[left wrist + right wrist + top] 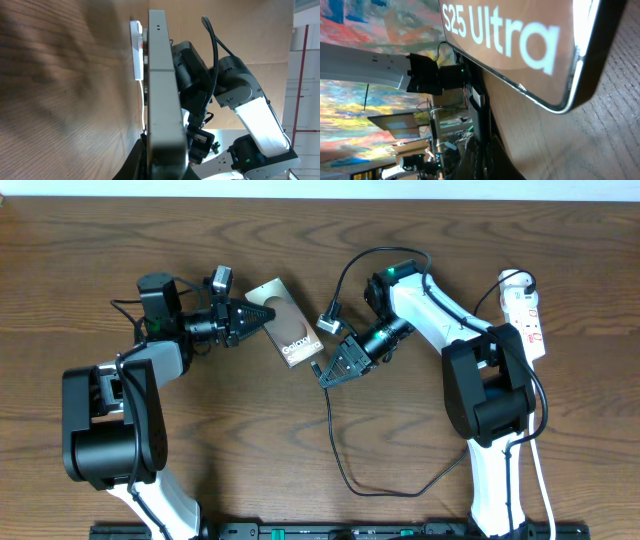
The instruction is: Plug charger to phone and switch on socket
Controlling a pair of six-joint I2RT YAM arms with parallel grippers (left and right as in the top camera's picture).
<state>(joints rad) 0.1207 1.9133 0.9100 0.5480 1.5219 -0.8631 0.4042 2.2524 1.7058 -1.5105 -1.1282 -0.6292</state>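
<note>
Brown wood-grain tabletop [300, 240], both arms reaching in toward its middle.

- Phone [287, 332] lies at a slant between the two arms, with the white label end toward the right arm. The left wrist view shows it edge-on [162, 100] and tipped up from the wood.
- Left fingers [245, 313] are clamped on the phone's far, unlabelled end. My reading is that this is a brace, steadying the phone and presenting the labelled end for the plug.
- Right fingers [335, 370] sit just beside the phone's labelled end and look pinched together on the free end of the charger [335, 440]. The thin black cable leaves their tips, drops toward the near edge and loops back to the right. The plug tip itself is visible in the overhead view.
- Right wrist view is filled by the phone's glossy face [520, 40] and one rounded corner, very close. The dark finger shapes below it are too blurred to show whether the tip has met the port.
- Socket [527, 315] is at the far right edge, well apart from both fingers and untouched. It also shows as a white strip [135, 50] behind the phone in the left wrist view.

Judgement: the insertion step is in hand and the switch comes afterwards. Alignment at the phone's short edge is the fine part.
</note>
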